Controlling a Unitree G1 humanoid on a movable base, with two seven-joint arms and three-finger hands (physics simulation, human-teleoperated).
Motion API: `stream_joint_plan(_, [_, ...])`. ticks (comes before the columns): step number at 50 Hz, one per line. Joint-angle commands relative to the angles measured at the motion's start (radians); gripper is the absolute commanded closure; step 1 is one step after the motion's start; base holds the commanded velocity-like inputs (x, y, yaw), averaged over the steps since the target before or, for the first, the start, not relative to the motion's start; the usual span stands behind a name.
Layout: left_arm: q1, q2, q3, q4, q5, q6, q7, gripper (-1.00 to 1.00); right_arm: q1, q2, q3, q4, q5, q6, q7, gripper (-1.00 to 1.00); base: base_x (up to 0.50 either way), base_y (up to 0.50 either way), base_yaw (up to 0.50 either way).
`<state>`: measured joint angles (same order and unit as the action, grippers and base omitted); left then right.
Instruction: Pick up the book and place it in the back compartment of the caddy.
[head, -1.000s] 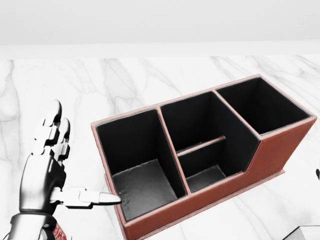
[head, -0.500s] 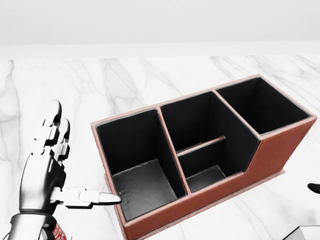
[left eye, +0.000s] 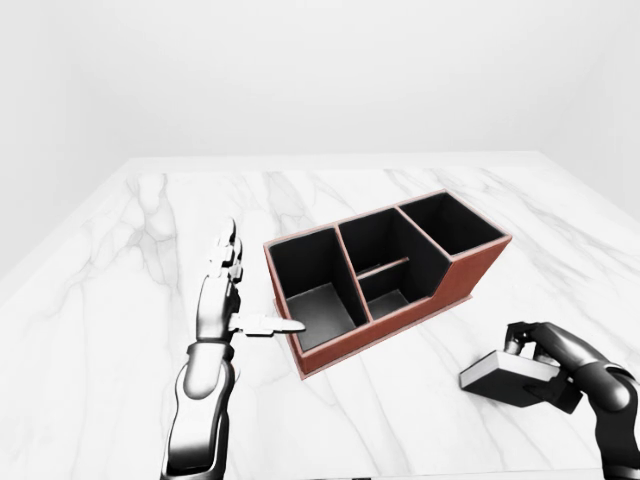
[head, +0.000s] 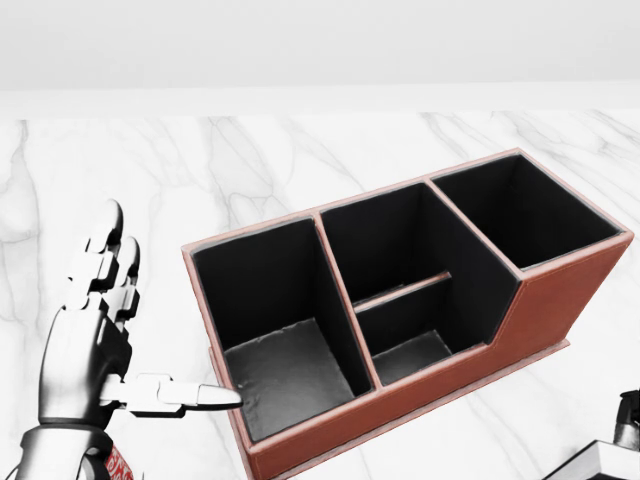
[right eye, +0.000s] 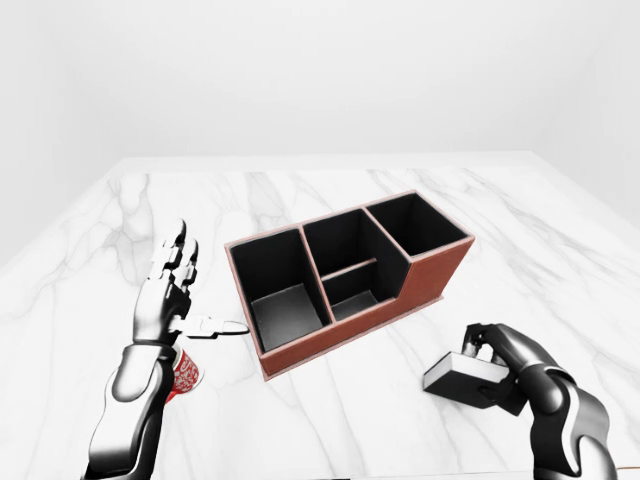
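White marble table (left eye: 120, 260); plain white walls (left eye: 300, 70)

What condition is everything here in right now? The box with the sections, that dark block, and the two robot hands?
caddy: upright on the marble table, all compartments empty.
book: closed, apparently lying on the table, right of the caddy, outside it.
right hand: fingers curled over the book's top edge.
left hand: open, fingers spread, holding nothing, beside the caddy's left end.

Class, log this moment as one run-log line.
right hand: fingers curled over book on table | left hand: open beside caddy | caddy: empty
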<state>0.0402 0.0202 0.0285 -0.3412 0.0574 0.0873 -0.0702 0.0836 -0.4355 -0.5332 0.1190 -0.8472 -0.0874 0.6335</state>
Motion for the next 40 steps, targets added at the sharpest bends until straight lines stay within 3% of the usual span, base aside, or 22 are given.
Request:
stream_joint_plan(1, [0.000, 0.000, 0.000, 0.000, 0.000, 0.000, 0.000, -1.00, 0.003, 0.022, -0.035, -0.118, 0.038, 0.000, 0.048, 1.00, 0.00, 0.00, 0.00])
stream_joint_plan(17, [0.000, 0.000, -0.001, -0.001, 0.000, 0.000, 0.001, -1.00, -0.008, 0.078, -0.123, -0.448, 0.131, 0.000, 0.065, 1.00, 0.00, 0.00, 0.00])
stream_joint_plan(21, [0.000, 0.000, 0.000, 0.003, 0.000, 0.000, 0.001, -1.00, -0.015, 0.078, -0.140, -0.509, 0.151, 0.034, 0.065, 1.00, 0.00, 0.00, 0.00])
stream_joint_plan(28, [0.000, 0.000, 0.001, 0.005, 0.000, 0.000, 0.001, -1.00, -0.022, 0.083, -0.167, -0.604, 0.184, 0.067, 0.065, 1.00, 0.00, 0.00, 0.00])
stream_joint_plan(36, [0.000, 0.000, 0.002, 0.002, 0.000, 0.000, 0.001, -1.00, -0.024, 0.085, -0.183, -0.659, 0.203, 0.082, 0.065, 1.00, 0.00, 0.00, 0.00])
stream_joint_plan(40, [0.000, 0.000, 0.001, 0.005, 0.001, 0.000, 0.001, -1.00, -0.033, 0.079, -0.197, -0.702, 0.222, 0.107, 0.065, 1.00, 0.00, 0.00, 0.00])
